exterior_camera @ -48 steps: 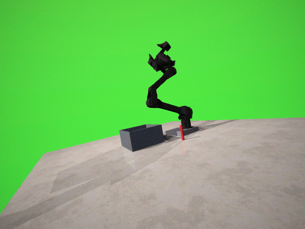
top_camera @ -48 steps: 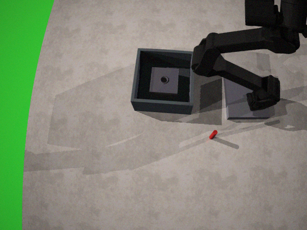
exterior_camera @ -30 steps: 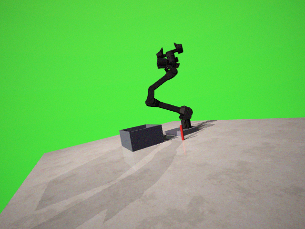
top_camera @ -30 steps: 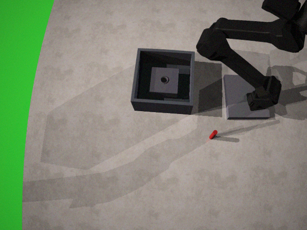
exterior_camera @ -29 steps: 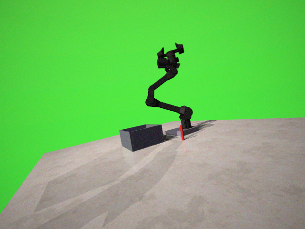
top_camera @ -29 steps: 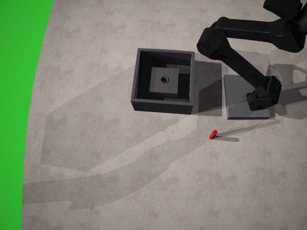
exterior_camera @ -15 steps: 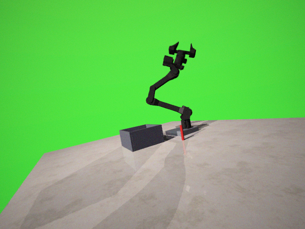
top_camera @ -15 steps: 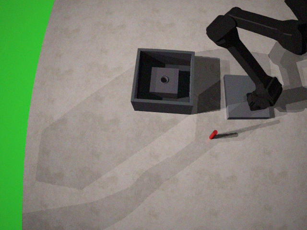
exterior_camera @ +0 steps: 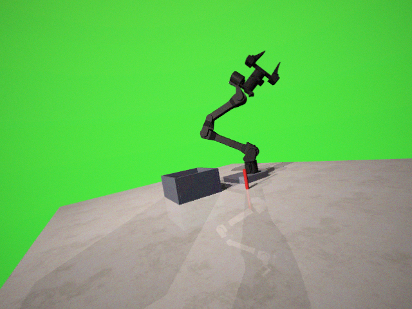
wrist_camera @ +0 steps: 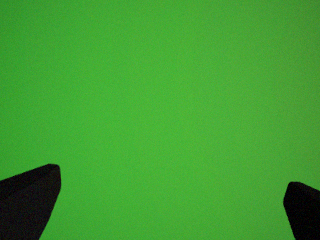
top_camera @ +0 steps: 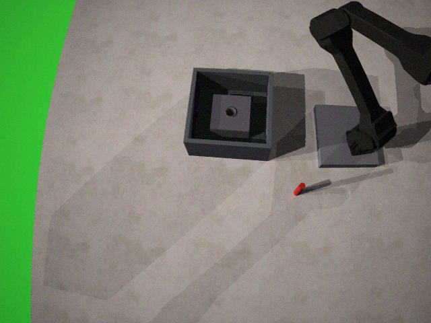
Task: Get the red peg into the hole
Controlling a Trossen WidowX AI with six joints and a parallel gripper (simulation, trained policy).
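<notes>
standing well below the wide-spread, released fingers point(exterior_camera: 272, 56): the red peg point(top_camera: 299, 189) point(exterior_camera: 246, 178).

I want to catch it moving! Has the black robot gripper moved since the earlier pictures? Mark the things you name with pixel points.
Yes. In the exterior view, the black gripper point(exterior_camera: 272, 56) point(wrist_camera: 176, 187) swung right, past the upright red peg point(exterior_camera: 246, 178) point(top_camera: 299, 189).
</notes>
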